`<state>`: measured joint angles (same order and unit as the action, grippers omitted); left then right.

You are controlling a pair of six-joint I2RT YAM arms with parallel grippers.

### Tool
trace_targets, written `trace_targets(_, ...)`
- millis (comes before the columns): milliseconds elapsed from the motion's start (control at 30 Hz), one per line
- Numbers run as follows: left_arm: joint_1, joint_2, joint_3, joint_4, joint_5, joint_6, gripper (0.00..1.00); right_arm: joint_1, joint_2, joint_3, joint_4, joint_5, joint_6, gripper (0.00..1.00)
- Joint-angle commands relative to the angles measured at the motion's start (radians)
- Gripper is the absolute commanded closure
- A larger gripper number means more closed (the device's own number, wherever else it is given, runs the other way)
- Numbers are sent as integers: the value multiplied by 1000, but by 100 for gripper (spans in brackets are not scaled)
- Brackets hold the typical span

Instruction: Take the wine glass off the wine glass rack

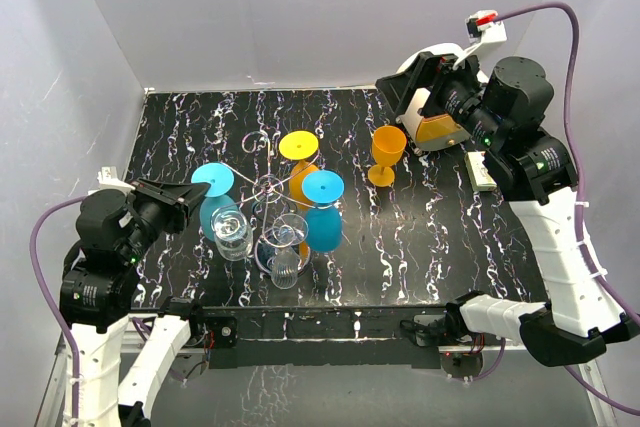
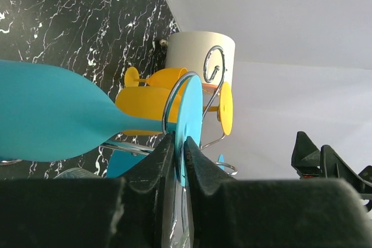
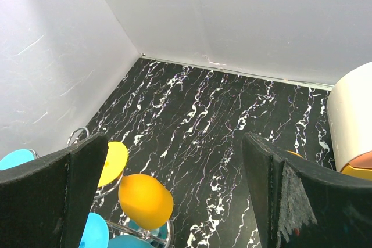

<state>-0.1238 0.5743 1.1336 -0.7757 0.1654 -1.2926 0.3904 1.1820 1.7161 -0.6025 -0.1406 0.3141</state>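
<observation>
At the rack's left side: the blue wine glass (image 1: 214, 209) hangs upside down, its round foot on top.
Rack: the wire rack (image 1: 268, 187) stands mid-table on the black marbled table (image 1: 440, 237), with other glasses on its arms.
Hidden on the glass: in the left wrist view its bowl (image 2: 52, 117) runs off the left edge, and the lower part of its foot sits behind the black fingers (image 2: 160, 166).
Hard to tell: whether the foot touches the wire loop around the stem — the two overlap there.
Hidden on the rack: its base is covered by two clear glasses (image 1: 285, 252); its post is barely visible.
Glass to tool: the left gripper (image 1: 192, 197) reaches in from the left, one finger on each side of the foot's rim.
Left grip: pinched onto the foot — almost no gap shows beside the blue disc.
Right side: the right gripper (image 1: 405, 87) is raised at the far right corner, well apart from the rack, jaws spread wide with nothing between them.
Nearby: an orange glass (image 1: 388, 152) stands upright on the table, right of the rack.
</observation>
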Motion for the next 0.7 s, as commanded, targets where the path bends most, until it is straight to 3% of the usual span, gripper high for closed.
trace_targets(0, -3, 1, 37, -5, -1, -21, 91, -5, -26, 0, 67, 12, -3, 2)
trace_targets(333, -3, 28, 82, 1, -16, -34, 100, -4, -29, 1, 69, 13, -6, 2)
trace_targets(667, -3, 34, 88, 7, -74, -43, 100, -4, -37, 3, 70, 18, -10, 2)
